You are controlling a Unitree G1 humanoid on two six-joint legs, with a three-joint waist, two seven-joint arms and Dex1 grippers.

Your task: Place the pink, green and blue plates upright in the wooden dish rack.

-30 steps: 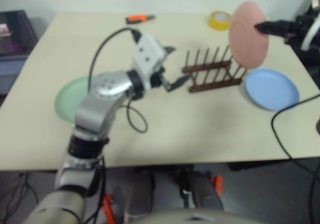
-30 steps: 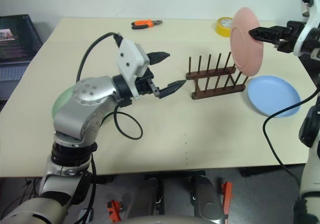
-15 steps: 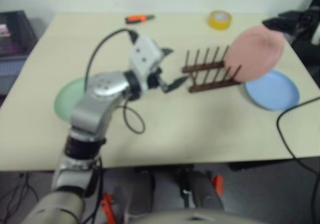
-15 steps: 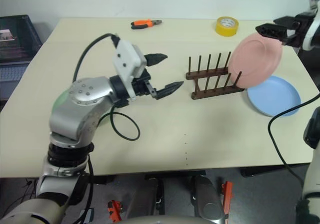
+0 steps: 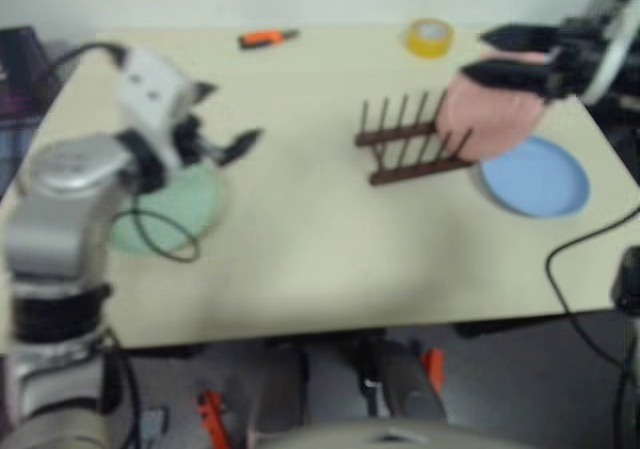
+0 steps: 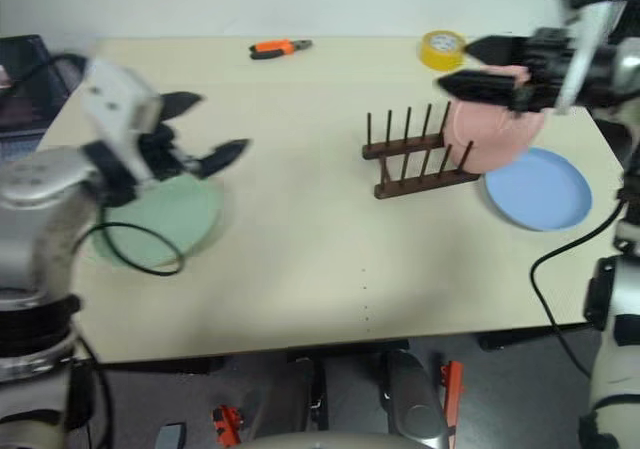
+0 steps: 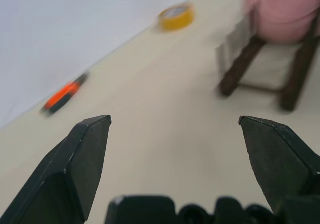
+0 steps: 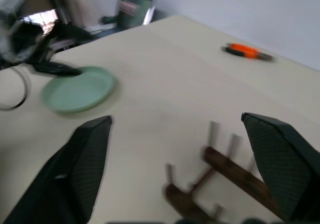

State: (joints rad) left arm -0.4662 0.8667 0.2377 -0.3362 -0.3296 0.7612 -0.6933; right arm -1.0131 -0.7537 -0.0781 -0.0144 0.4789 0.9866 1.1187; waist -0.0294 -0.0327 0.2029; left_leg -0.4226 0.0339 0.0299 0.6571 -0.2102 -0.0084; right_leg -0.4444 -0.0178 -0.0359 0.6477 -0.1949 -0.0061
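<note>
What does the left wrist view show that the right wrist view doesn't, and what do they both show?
Left wrist view: the pink plate leaning at the far end of the wooden dish rack, and the yellow tape roll further back on the table.

Right wrist view: the green plate lying flat, with the left gripper hovering at its edge, and a dark screen beyond the table's corner.

Both: the rack, the orange-handled pliers and the table top, each seen between that arm's own open black fingers.

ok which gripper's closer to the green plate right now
Left. The left gripper hangs open just over the green plate's far edge; the right gripper is open across the table, above the wooden dish rack.
</note>
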